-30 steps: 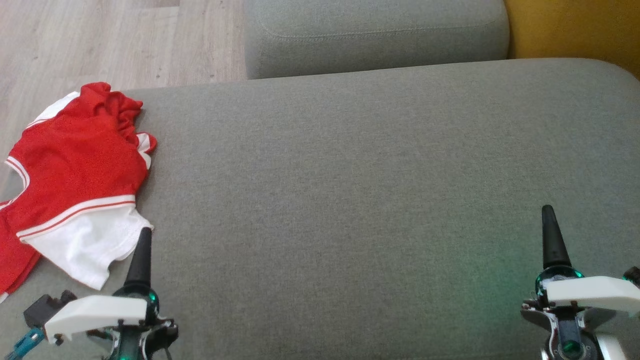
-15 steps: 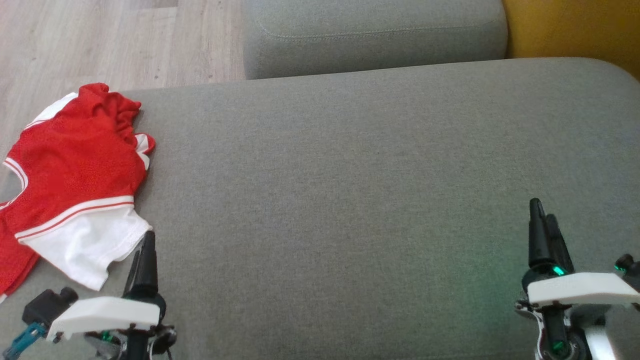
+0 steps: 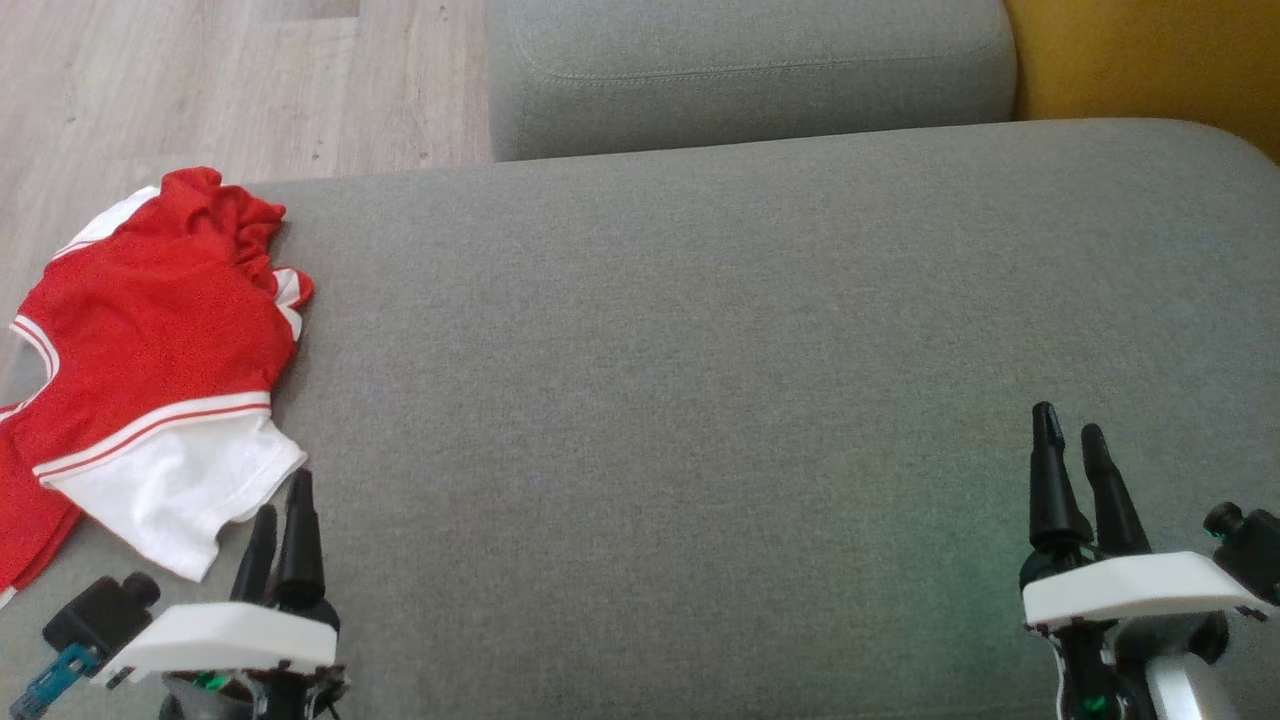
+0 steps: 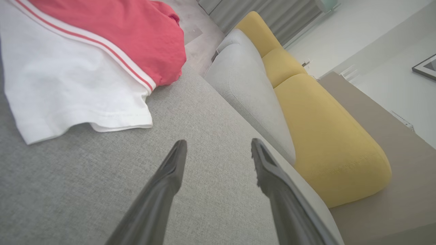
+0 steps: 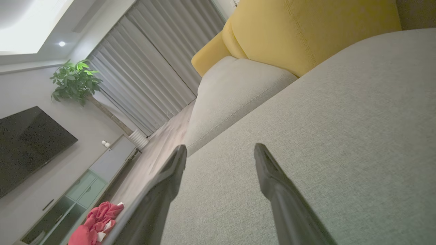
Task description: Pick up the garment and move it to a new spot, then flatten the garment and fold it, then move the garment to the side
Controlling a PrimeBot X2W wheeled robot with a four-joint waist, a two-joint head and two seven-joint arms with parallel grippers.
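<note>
**A:** Head view, far left: the red-and-white shirt (image 3: 150, 330) lies crumpled at the left end of the grey sofa seat (image 3: 700, 400), white sleeve nearest the robot. Wooden floor (image 3: 200, 90) is beyond it.

**B:** Left gripper (image 3: 282, 497)?

**A:** Lower left, just beside the white sleeve, with a sliver of seat between them. From the head its two fingers nearly overlap. The left wrist view looks along them and shows them spread wide, with nothing between but bare seat fabric. The tips do not touch the seat.

**B:** What else does that wrist view add?

**A:** A second grey cushion (image 4: 245, 88), then a yellow cushion (image 4: 323, 136) running behind it, and a framed picture (image 4: 425, 68) on the wall.

**B:** Right side?

**A:** The right gripper (image 3: 1066, 422) is at lower right over bare seat, well apart from the shirt. The right wrist view shows its fingers wide and empty. That view also takes in the room: a television (image 5: 27, 146), a potted plant (image 5: 75, 80) and grey curtains (image 5: 146, 75). The shirt is a small red heap at the seat's far end.
</note>
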